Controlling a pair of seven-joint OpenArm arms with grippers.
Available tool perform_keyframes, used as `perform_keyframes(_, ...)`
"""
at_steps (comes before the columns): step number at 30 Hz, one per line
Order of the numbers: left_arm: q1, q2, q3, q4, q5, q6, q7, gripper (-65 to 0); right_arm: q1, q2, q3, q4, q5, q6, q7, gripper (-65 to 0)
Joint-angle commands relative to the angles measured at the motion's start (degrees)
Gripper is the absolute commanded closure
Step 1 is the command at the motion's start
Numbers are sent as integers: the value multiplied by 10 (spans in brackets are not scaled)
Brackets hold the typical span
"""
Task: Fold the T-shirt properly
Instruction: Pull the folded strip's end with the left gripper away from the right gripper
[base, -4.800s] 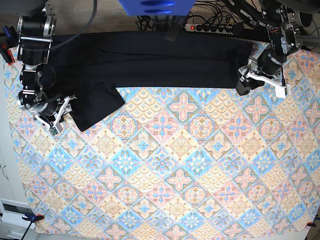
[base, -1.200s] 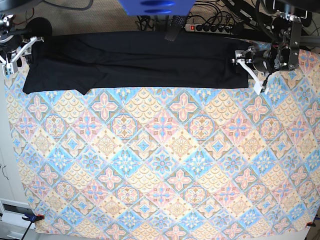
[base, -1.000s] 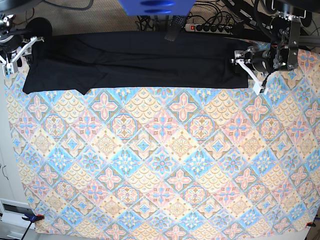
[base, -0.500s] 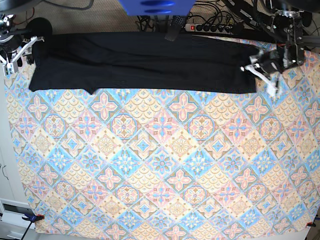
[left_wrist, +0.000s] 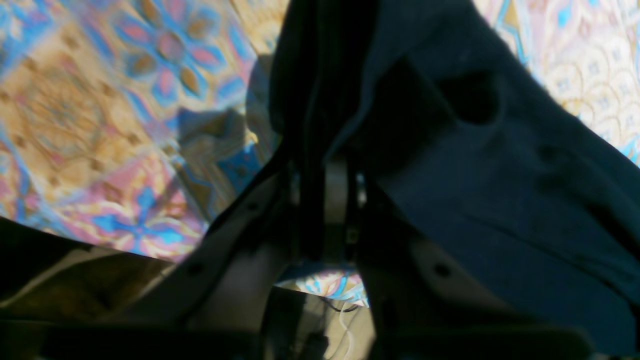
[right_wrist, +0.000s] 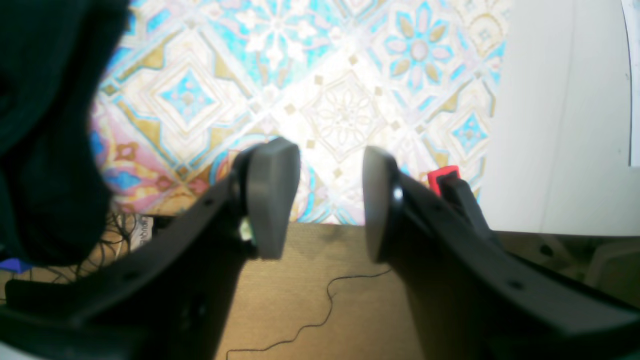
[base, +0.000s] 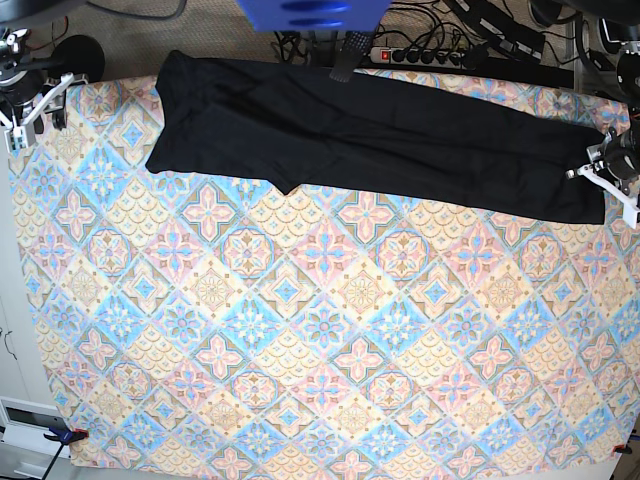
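We see the T-shirt (base: 370, 135) stretched along the far edge of the patterned tablecloth (base: 320, 340), its end pinched in our left gripper (base: 612, 175). Our right gripper (right_wrist: 330, 200) hangs parted and empty at the tablecloth's opposite corner, the cloth just beside its fingers (right_wrist: 272, 195).

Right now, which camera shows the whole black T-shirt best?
The base view: the T-shirt lies full length across the far side of the patterned cloth. The left wrist view shows only bunched fabric at the left gripper; the right wrist view, a dark edge.
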Motion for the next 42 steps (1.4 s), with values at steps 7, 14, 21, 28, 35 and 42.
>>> perform_keyframes(7, 40, 73, -2, 198, -9, -3, 66, 0, -4, 9, 6, 10, 6, -2, 9, -239)
perform_keyframes(14, 37, 164, 32, 215, -8, -3, 108, 0, -4, 9, 6, 10, 6, -2, 9, -239)
perform_keyframes(21, 27, 206, 124, 209, 9, -2, 79, -1, -4, 9, 6, 10, 6, -2, 9, -239)
perform_keyframes(28, 7, 255, 189, 166, 52, -2, 77, -1, -4, 9, 6, 10, 6, -2, 9, -239)
perform_keyframes(35, -10, 255, 223, 162, 52, -2, 55, -45, -4, 9, 7, 10, 6, -2, 9, -239)
perform_keyframes(42, 20, 212, 223, 230, 0, -5, 55, -392, -4, 10, 8, 10, 6, -2, 9, -239)
